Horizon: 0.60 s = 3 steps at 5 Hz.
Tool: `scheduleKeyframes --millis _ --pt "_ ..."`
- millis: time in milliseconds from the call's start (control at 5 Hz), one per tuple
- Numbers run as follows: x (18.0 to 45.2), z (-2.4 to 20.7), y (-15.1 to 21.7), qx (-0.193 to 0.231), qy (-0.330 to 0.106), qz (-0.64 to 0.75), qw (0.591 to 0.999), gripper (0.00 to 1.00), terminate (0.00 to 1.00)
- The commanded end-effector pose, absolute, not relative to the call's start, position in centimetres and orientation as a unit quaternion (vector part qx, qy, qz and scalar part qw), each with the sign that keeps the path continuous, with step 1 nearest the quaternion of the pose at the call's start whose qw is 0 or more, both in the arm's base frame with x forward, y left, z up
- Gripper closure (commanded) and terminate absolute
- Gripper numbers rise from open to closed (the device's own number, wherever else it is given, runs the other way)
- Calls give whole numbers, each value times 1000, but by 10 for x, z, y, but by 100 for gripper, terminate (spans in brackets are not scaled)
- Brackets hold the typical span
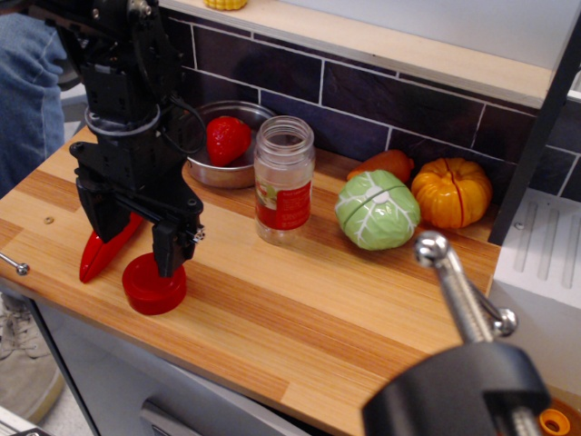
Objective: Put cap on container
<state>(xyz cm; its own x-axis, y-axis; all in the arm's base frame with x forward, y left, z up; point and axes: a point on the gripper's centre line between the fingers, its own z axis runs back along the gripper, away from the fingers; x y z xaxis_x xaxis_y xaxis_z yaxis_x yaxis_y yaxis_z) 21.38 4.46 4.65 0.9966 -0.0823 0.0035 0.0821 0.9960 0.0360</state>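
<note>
The red cap point(152, 289) lies flat on the wooden counter near the front left edge. The clear container point(284, 181), with a red and white label, stands upright and uncapped to the right of it, mouth open. My black gripper point(136, 238) hangs just over the cap with its fingers spread apart. The right fingertip point(169, 257) reaches the cap's top rear edge. The left finger point(103, 216) stands over the red chili pepper. Nothing is held between the fingers.
A red chili pepper point(98, 255) lies left of the cap. A metal pot point(223, 171) holding a strawberry point(227, 139) sits behind the container. A cabbage point(378, 210), a pumpkin point(451, 192) and an orange vegetable point(384, 164) lie to the right. A metal clamp point(465, 300) stands in the foreground.
</note>
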Motion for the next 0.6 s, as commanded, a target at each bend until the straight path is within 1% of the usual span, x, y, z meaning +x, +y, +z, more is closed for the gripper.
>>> scheduleKeyframes --millis 0,200,400 --pt "214 46 45 18 -2 -41 999 0 0" --pt "215 30 42 25 -7 -32 999 0 0" --pt "215 22 43 23 -7 -32 999 0 0"
